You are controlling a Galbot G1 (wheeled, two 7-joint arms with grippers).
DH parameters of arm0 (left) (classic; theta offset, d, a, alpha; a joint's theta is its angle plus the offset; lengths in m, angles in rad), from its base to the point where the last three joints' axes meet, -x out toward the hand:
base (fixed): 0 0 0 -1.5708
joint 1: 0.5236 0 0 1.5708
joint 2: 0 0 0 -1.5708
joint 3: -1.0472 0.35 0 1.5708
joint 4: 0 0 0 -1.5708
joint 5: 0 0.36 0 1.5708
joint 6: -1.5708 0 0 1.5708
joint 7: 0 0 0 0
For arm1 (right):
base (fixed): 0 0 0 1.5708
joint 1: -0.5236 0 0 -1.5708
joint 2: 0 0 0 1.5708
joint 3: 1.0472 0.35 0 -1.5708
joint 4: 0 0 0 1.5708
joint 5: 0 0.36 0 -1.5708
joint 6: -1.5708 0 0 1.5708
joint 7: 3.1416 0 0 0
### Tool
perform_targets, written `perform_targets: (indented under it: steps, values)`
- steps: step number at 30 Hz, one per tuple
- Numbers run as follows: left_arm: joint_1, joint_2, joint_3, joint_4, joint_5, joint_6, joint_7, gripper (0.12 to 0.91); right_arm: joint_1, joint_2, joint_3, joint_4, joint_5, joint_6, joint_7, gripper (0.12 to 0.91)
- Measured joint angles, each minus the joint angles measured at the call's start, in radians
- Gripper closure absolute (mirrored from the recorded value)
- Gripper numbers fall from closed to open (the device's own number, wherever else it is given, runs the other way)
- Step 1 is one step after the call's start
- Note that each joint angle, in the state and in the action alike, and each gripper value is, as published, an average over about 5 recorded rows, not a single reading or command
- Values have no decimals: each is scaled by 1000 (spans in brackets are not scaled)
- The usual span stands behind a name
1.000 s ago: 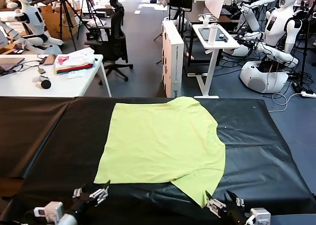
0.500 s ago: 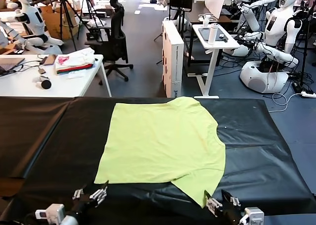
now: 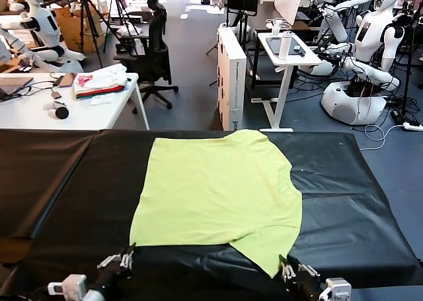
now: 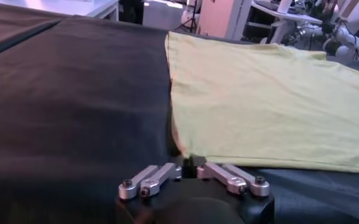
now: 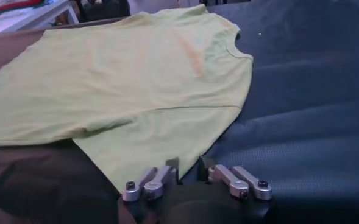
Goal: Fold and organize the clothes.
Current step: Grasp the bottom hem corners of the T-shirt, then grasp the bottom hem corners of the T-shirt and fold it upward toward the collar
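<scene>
Grippers — left [image 3: 117, 261] and right [image 3: 291, 272] — have narrowed and now pinch the T-shirt's [image 3: 221, 188] near edge.

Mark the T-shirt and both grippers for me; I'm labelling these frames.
T-shirt [image 3: 218, 195]: head view, middle of the body.
Left gripper [image 4: 188, 165]: left wrist view, between its fingers, at the shirt's near corner.
Right gripper [image 5: 188, 165]: right wrist view, between its fingers, by the sleeve tip.

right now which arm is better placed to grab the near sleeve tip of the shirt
Right: the right gripper sits just at the T-shirt sleeve tip; the left gripper is at the opposite near corner.
</scene>
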Motion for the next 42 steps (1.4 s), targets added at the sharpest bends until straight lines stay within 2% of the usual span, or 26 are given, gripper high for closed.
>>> perform_targets:
  steps: [11, 18, 22, 29, 37, 42]
  values:
    - [88, 9, -47, -47, -3, -16, -25, 882, -86, 10, 7, 68, 3, 1, 17, 887]
    - [128, 3, -81, -83, -12, -35, -35, 882, -35, 5, 28, 60, -3, 17, -25, 887]
    - [114, -9, -79, -85, -19, -51, -33, 882, 41, 4, 32, 37, -2, 19, -35, 887]
    - [19, -46, -43, -54, -37, -59, -33, 882, 195, 2, 11, -39, 28, 41, -48, 887]
    - [-175, -85, 12, 5, -47, -59, -51, 882, 379, 0, -8, -205, 61, 43, -49, 887]
    - [-286, -92, 42, 59, -52, -64, -53, 882, 508, 20, -34, -315, 63, 44, -50, 887]
